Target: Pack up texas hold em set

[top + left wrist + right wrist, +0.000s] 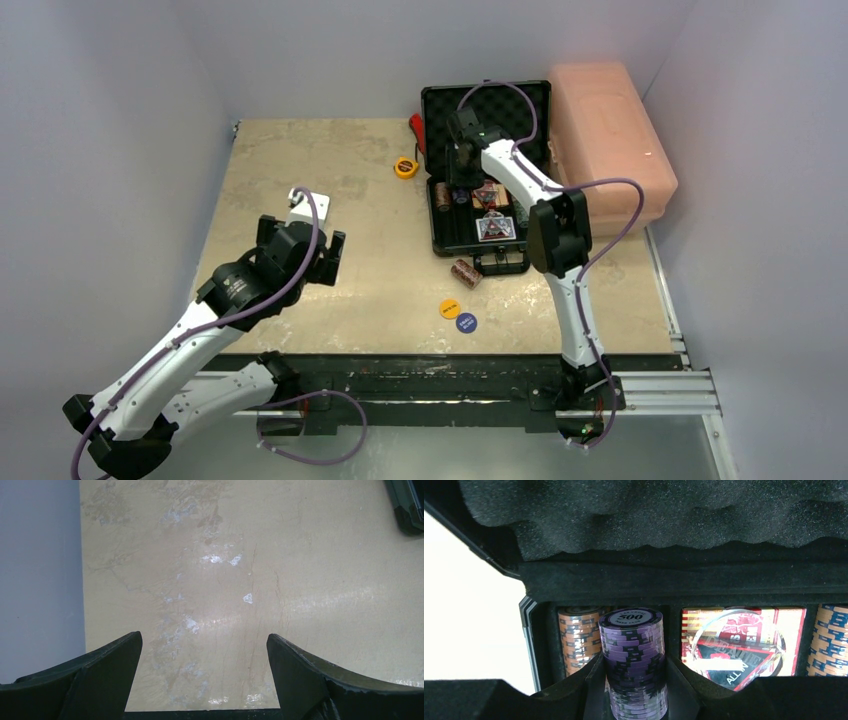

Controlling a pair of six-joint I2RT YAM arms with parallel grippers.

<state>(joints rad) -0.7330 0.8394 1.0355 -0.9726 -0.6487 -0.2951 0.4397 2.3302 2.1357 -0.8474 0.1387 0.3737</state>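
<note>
left gripper (202,637): fingers spread wide, nothing between, above bare table (310,580).
right gripper (634,662): clenched on purple chip stack (631,630), low over the case.
case (500,105): open, 2 o'clock of table; orange chips (579,635), cards (704,625) inside.
loose chip roll (466,272): on table, case's 6 o'clock.
yellow button (450,308), blue button (466,322): just beside each other, farther toward 6 o'clock.

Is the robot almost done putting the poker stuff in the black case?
Maybe halfway. Done: orange chips and a card deck sit in the black case. In hand: the right claw grips a purple chip stack over the case. To do: a loose chip stack, the yellow button and the blue button lie on the table.
</note>
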